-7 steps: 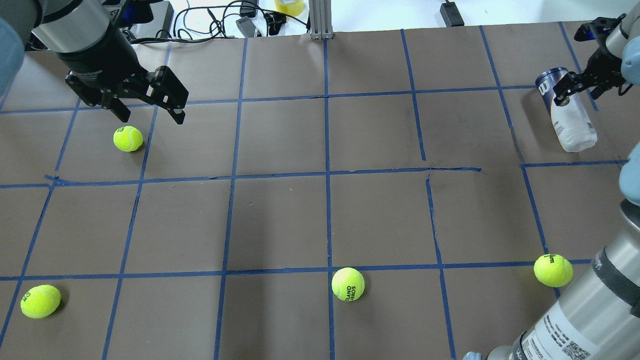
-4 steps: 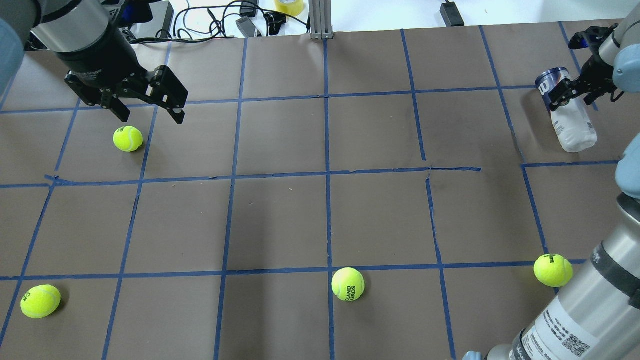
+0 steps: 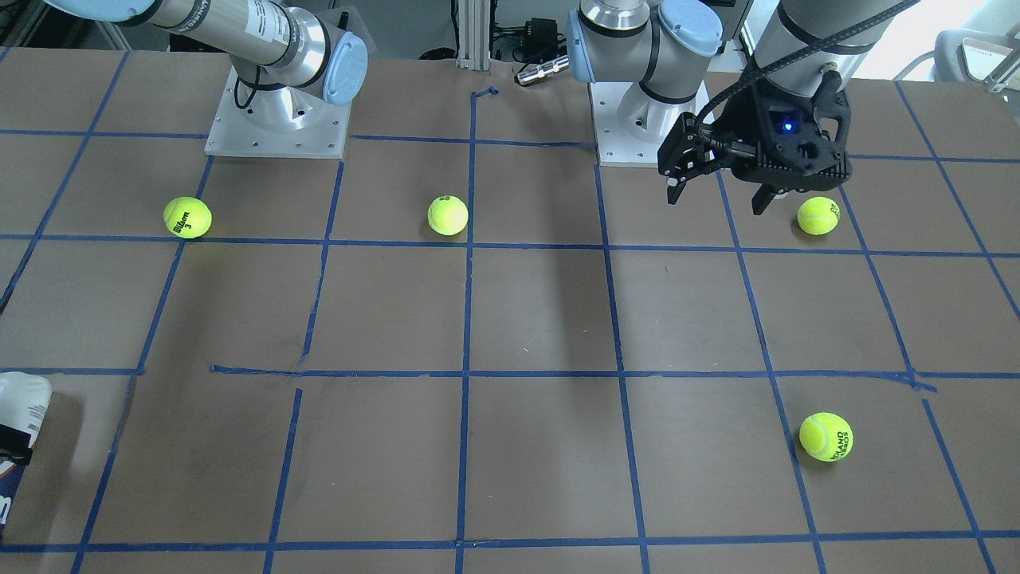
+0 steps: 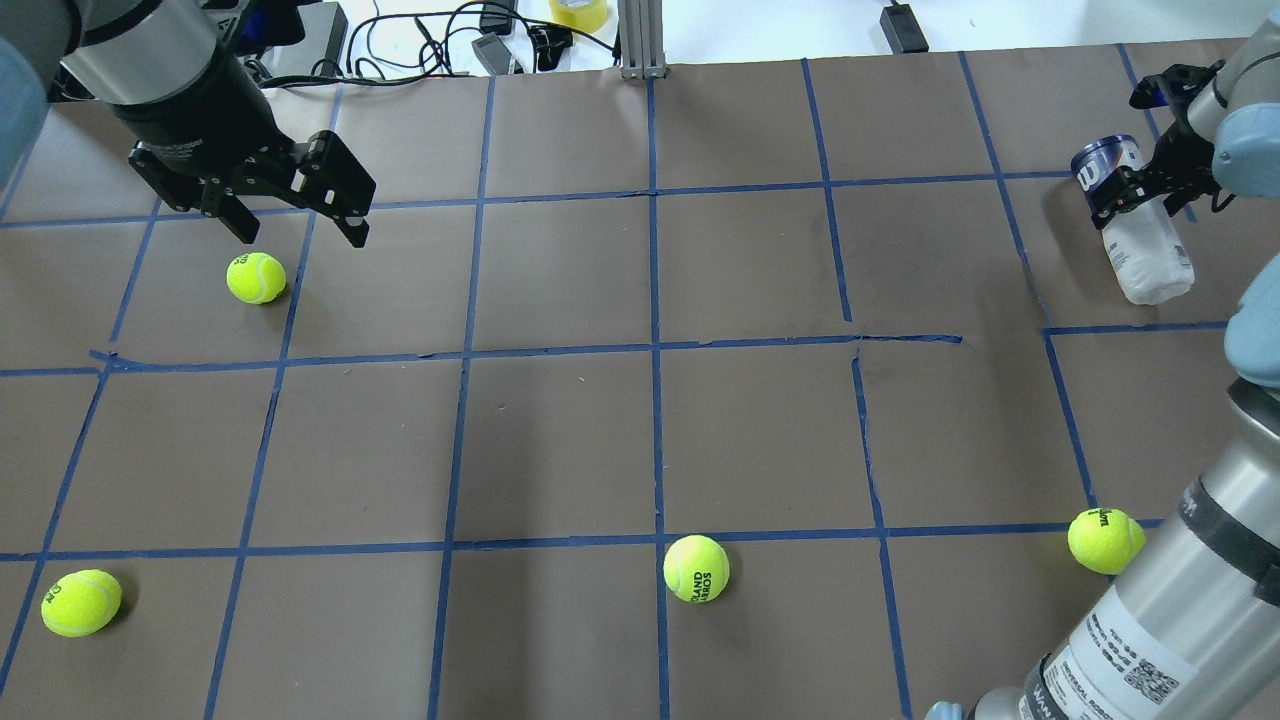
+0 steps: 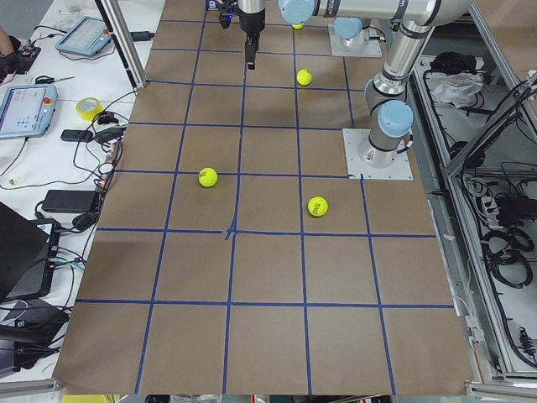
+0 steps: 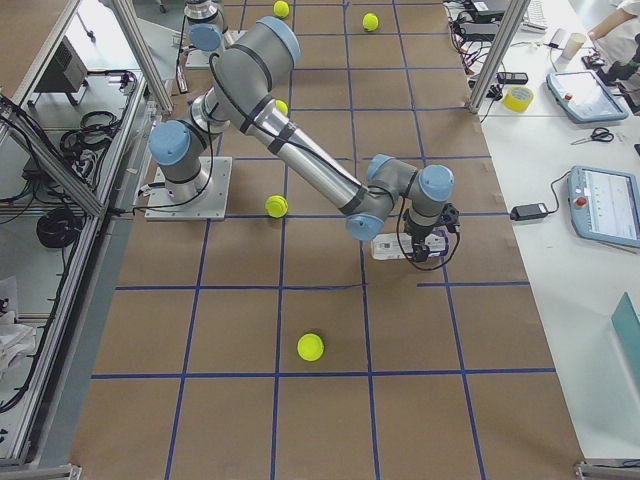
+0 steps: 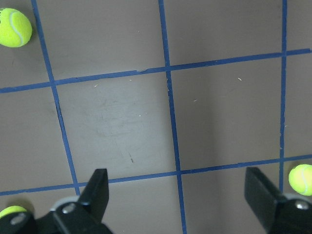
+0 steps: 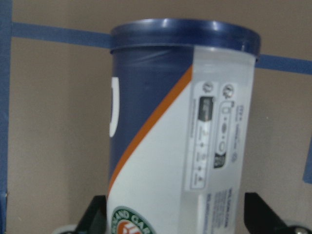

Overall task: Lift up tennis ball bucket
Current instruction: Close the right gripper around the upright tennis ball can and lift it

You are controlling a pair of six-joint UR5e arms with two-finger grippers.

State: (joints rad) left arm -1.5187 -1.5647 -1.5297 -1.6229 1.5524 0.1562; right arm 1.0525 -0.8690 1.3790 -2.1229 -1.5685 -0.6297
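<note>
The tennis ball bucket [image 4: 1140, 235] lies on its side at the table's far right, navy rim end away from the robot, white label toward it. It also shows at the left edge of the front-facing view [image 3: 24, 402] and in the exterior right view [image 6: 392, 247]. My right gripper [image 4: 1125, 195] is open and low over its middle. In the right wrist view [image 8: 178, 219] the fingers [image 8: 95, 217] straddle the bucket [image 8: 185, 107] close to both its sides. My left gripper [image 4: 302, 235] hangs open and empty just beyond a tennis ball [image 4: 256, 277].
Other tennis balls lie at the near left [image 4: 81, 602], near middle [image 4: 696, 568] and near right [image 4: 1105, 540]. My right arm's forearm [image 4: 1150, 620] crosses the near right corner. Cables, a tape roll [image 4: 580, 12] and a metal post [image 4: 641, 40] are at the far edge.
My right gripper has settled lower over the bucket's middle. The bucket still lies in the same place. The left arm has not moved.
</note>
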